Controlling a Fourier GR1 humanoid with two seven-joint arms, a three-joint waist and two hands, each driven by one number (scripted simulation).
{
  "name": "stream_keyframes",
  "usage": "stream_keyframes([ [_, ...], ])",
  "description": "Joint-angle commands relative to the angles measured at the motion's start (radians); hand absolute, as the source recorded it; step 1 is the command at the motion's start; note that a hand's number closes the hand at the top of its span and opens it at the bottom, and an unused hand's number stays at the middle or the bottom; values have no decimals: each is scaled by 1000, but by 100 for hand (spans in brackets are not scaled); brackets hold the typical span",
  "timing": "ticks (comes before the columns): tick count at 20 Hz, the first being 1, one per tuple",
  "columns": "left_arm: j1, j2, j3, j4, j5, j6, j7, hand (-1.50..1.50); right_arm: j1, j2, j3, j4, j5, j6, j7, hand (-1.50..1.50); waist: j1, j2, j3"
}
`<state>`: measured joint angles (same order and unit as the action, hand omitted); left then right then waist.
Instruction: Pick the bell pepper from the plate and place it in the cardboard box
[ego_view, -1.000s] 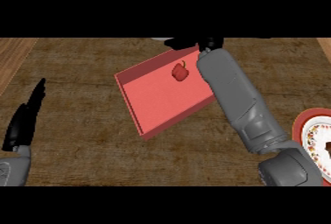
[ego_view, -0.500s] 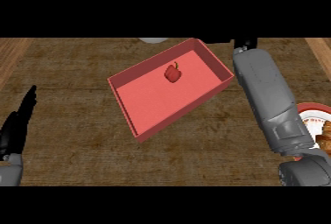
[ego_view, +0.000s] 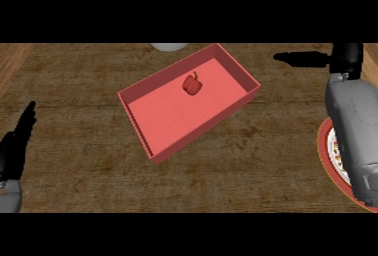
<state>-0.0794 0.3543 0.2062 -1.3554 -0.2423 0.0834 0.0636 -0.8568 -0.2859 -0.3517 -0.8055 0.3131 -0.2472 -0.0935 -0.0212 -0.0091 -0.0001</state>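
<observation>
A red bell pepper (ego_view: 193, 85) lies inside the red open box (ego_view: 169, 118), toward its far end. The box sits slanted on the wooden counter. My right hand (ego_view: 331, 58) is at the far right, beyond and to the right of the box, with a thumb or finger pointing left and nothing in it. Its grey forearm runs down the right edge and covers much of the orange-rimmed plate (ego_view: 328, 159). My left hand (ego_view: 16, 145) rests open at the left edge, fingers up.
A pale round object (ego_view: 169, 46) shows partly at the far edge, just behind the box. Bare wooden counter (ego_view: 244, 175) lies in front of the box.
My right hand has drawn away from the box to the right and back, leaving the pepper lying in it. The view has shifted so the box sits more central.
</observation>
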Motion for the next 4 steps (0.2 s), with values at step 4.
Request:
stream_keyframes([
  [4,-17,-9,4,26,4,-18,-3,0,196,-138,19,-206,-61,224,50,-150,11,6,0],
])
